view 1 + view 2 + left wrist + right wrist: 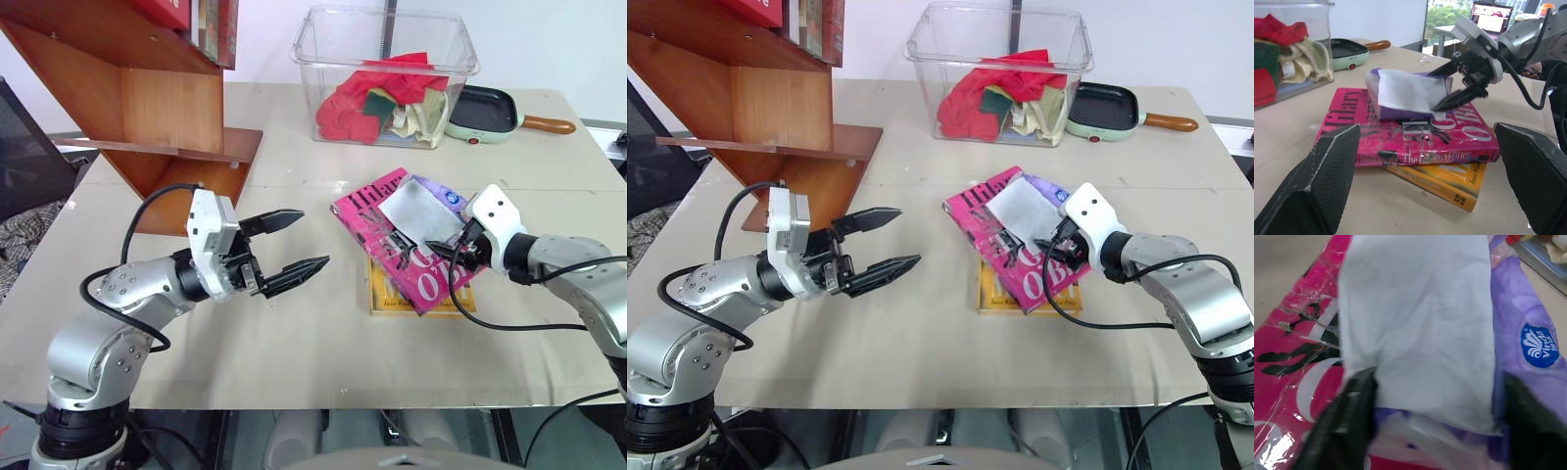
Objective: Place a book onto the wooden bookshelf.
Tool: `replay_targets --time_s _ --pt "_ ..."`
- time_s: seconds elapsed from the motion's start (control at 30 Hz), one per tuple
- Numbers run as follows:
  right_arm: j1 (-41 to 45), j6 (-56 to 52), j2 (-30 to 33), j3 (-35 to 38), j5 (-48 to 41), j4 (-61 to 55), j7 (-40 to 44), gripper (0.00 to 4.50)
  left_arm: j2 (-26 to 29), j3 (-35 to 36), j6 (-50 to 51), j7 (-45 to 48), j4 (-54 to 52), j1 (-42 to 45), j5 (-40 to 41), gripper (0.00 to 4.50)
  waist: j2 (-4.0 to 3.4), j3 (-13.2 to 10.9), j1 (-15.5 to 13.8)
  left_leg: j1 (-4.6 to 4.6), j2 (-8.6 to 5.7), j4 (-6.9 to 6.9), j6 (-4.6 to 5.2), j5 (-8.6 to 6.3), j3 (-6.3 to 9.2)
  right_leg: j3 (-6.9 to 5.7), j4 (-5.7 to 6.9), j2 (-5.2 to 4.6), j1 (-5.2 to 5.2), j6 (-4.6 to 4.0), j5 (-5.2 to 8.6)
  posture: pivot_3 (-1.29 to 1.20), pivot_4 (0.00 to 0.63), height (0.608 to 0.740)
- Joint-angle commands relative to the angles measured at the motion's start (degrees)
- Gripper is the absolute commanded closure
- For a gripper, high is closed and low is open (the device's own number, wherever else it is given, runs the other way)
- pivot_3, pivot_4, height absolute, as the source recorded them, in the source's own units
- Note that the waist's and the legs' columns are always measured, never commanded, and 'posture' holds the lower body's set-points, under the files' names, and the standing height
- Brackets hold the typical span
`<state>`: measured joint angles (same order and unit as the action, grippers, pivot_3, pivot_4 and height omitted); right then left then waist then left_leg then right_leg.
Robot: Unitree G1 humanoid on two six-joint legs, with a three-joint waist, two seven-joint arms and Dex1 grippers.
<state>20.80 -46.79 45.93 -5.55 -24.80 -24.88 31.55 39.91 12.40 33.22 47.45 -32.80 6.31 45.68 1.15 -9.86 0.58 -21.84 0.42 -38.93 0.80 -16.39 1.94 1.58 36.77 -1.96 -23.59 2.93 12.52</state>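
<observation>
Nearest the robot, left gripper (pixel 297 242): fingers spread wide and empty, pointing across the table (pixel 294 352) toward the books, well short of them.

Right gripper (pixel 1059 247): at the near right edge of the tissue pack; its fingers straddle that end of the pack. Whether they are already pinching it I cannot tell, since the wrist view is blurred there.

Tissue pack (pixel 1408 93): soft purple pack with a white sheet on top, lying on the pink cover, not on the table.

Book (pixel 387 253): bright-pink paperback, flat near the table's middle, resting askew on a yellow book (pixel 392 299) that pokes out under its near edge.

Wooden bookshelf (pixel 157 108): at the far left, well apart from the book; red books (pixel 211 24) stand on its upper board.

Far side: clear bin (pixel 387 73) of cloths and a small green pan (pixel 485 113), both clear of the work.

Risk: the pack has to come off first; a loose hold on such a limp thing may slip, or drag the pink book along. The book's glossy wrapping looks slippery, so it could slide off the yellow one.
</observation>
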Motion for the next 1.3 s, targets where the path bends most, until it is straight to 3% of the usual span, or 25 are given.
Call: replay_targets --time_s 0.03,0.13,0.17,0.27,0.33,0.53,0.73,0.87,0.9,1.07,1.3 --pt "-0.23 -2.30 -0.14 3.37 -1.88 -1.68 1.16 3.16 -0.13 0.36 -1.53 -0.14 -2.27 -0.37 0.20 0.00 0.00 0.00 -0.06 0.00 0.00 0.00 0.00 0.00 0.02 -0.01 0.00 0.00 0.00 0.00 0.00 0.00 0.150 0.740" --pt "-0.96 -4.36 -1.21 10.69 -5.77 -2.97 0.44 4.29 -0.30 -0.03 -1.56 -0.62 -2.51 -0.19 0.19 0.00 0.00 0.00 -0.11 -0.01 0.00 0.00 0.00 0.00 0.03 -0.03 0.00 0.00 0.00 0.00 0.00 0.00 0.150 0.740" --pt "-1.67 -4.09 -1.13 14.64 -6.39 -2.73 0.00 4.48 -0.33 -0.11 -1.45 -0.85 -2.61 0.03 0.31 0.00 -0.01 0.00 -0.13 -0.02 0.00 0.00 0.00 0.00 0.03 -0.03 0.00 0.00 0.00 0.00 0.00 0.00 0.150 0.740" --pt "-4.65 -4.26 0.33 26.10 -4.99 0.52 -3.06 4.48 -0.46 -0.45 -1.02 -1.43 -3.25 0.33 0.84 0.00 -0.03 -0.02 -0.52 -0.07 -0.03 0.00 0.00 0.00 0.02 -0.03 -0.02 -0.02 -0.01 0.00 0.00 0.00 0.150 0.740" --pt "-7.84 -3.04 2.53 29.82 -1.39 4.04 -4.45 4.48 -0.49 -0.88 -0.37 -1.23 -3.71 0.20 2.16 0.00 -0.03 -0.02 -0.90 -0.09 -0.06 0.00 0.02 -0.01 -0.05 -0.03 -0.04 -0.04 0.00 0.01 0.00 0.00 0.150 0.740" --pt "-8.46 5.01 3.10 24.87 4.36 17.80 -1.69 4.48 -0.44 -3.22 0.49 0.78 -4.23 1.80 4.81 0.00 -0.04 -0.01 0.03 0.03 -0.01 0.02 0.02 -0.01 -0.35 0.05 0.04 0.04 0.00 -0.01 0.00 0.00 0.150 0.740" --pt "-8.48 10.19 3.54 21.15 8.68 28.25 -0.22 1.87 -0.50 -5.35 0.19 3.10 -3.11 4.67 5.36 0.00 -0.10 -0.01 0.31 0.09 -0.01 0.01 0.02 0.00 -0.46 0.16 0.06 0.07 0.00 -0.19 0.09 0.00 0.150 0.740" --pt "-15.20 14.81 4.57 27.41 6.11 21.56 4.31 0.23 -1.01 -5.59 -0.31 2.42 -1.53 4.42 3.62 0.00 -0.12 -0.01 -0.22 0.00 -0.02 0.02 0.02 -0.01 -0.38 0.08 0.02 0.04 0.00 0.01 -0.01 0.00 0.150 0.740" --pt "-17.84 17.09 3.90 30.29 3.77 18.05 7.22 0.03 -1.48 -5.21 -0.13 1.02 -0.87 3.44 3.03 0.00 -0.13 -0.01 -0.26 -0.05 -0.03 0.03 0.03 -0.01 -0.33 0.04 -0.02 0.03 -0.01 0.02 0.00 0.00 0.150 0.740" --pt "-30.04 27.49 -1.46 42.13 -9.69 3.72 23.36 0.03 -1.84 -3.74 5.36 -5.56 3.58 -0.54 3.30 0.00 -0.16 -0.03 0.05 0.05 0.05 0.17 0.10 -0.07 -0.05 0.07 -0.05 0.06 0.02 0.08 0.04 0.00 0.150 0.740" --pt "-42.87 24.48 -1.49 45.12 -19.22 -11.36 30.78 0.03 -3.63 -2.63 27.48 -17.73 14.83 6.20 16.04 0.00 -0.15 -0.03 -0.29 0.11 0.12 -0.07 0.11 -0.05 -0.01 0.04 0.08 0.03 0.10 0.25 0.16 0.00 0.150 0.740"
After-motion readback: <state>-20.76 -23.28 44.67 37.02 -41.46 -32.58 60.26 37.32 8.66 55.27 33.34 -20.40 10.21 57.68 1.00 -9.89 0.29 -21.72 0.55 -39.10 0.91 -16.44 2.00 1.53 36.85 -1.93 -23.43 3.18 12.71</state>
